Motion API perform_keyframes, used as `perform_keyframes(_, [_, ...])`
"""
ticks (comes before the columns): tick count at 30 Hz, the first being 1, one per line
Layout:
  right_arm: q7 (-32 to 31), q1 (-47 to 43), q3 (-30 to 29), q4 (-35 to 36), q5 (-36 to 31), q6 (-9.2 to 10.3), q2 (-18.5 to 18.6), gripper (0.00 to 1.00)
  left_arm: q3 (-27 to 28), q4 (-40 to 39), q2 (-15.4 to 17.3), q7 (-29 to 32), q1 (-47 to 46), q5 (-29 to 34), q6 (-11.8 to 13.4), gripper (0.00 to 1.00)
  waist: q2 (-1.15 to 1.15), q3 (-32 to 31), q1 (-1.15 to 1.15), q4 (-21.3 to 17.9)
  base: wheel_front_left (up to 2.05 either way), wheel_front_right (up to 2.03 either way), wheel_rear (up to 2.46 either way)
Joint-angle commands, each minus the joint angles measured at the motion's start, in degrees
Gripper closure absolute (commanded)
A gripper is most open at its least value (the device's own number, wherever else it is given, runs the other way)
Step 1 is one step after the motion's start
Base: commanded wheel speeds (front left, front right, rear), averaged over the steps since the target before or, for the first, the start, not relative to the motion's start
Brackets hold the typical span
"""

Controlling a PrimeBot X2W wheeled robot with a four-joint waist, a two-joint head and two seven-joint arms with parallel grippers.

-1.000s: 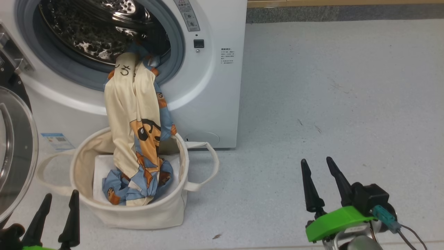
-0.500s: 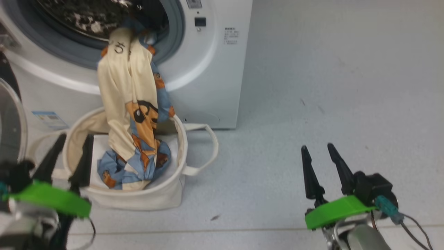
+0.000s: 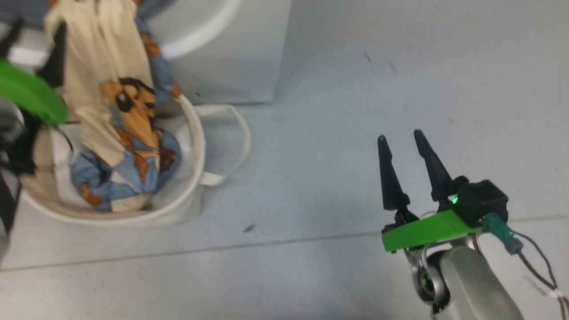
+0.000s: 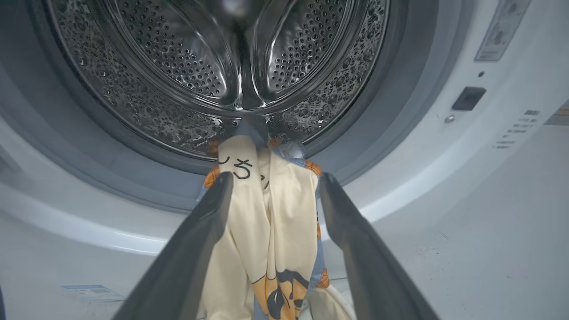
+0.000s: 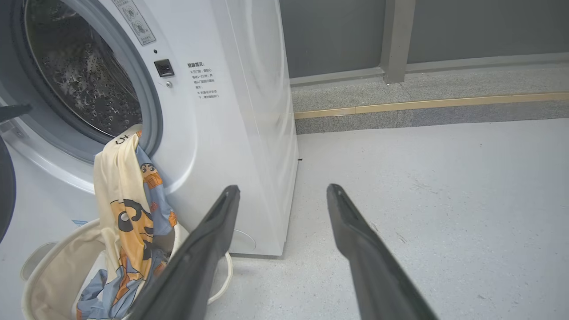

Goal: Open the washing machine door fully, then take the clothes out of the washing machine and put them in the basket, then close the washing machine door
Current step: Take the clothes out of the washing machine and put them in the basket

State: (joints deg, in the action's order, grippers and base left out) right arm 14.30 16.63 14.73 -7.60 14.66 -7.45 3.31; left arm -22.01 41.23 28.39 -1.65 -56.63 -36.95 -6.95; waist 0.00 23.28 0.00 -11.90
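The clothes [image 4: 266, 209] hung limp from the washing machine [image 4: 444, 178] into the basket [image 3: 198, 133] (probably soft and light). The left end effector [image 4: 275, 178], spread, straddled their bunched top, the likely hold; the right end effector [image 3: 399, 135] was spread, empty.

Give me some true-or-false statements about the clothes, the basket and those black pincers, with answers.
The cream and light blue cartoon-print clothes hang from the perforated steel drum into the round cream canvas basket. True.
The right gripper clamps a garment. False: it is open above the grey floor.
The left gripper is open, one finger on each side of the hanging cloth. True.
The drum is packed with laundry. False: it looks bare behind the clothes' top end.
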Motion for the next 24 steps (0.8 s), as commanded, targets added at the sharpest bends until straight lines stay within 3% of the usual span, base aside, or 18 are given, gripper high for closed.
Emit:
perform_keyframes(1, [0.7, 0.8, 0.9, 2.3, 0.3, -0.03, -0.4, 0.0, 1.6, 0.4, 2.1, 0.0, -4.5, -0.2, -0.3, 0.0, 0.0, 4.8, 0.0, -3.3, 0.0, 0.0, 0.0])
perform_keyframes(11, [0.7, 2.7, 0.8, 5.5, 0.2, -0.03, -0.4, 0.0, -4.0, 21.1, 0.2, 7.6, -29.5, 1.1, -0.5, 0.0, 0.0, 16.5, 0.0, -6.6, 0.0, 0.0, 0.0])
perform_keyframes(24, [0.7, 3.1, 0.6, 6.5, 0.8, -0.03, -0.4, 0.0, -6.8, 31.4, -0.9, 15.6, -39.9, 2.9, 1.0, 0.0, 0.0, 20.7, 0.0, -7.1, 0.0, 0.0, 0.0])
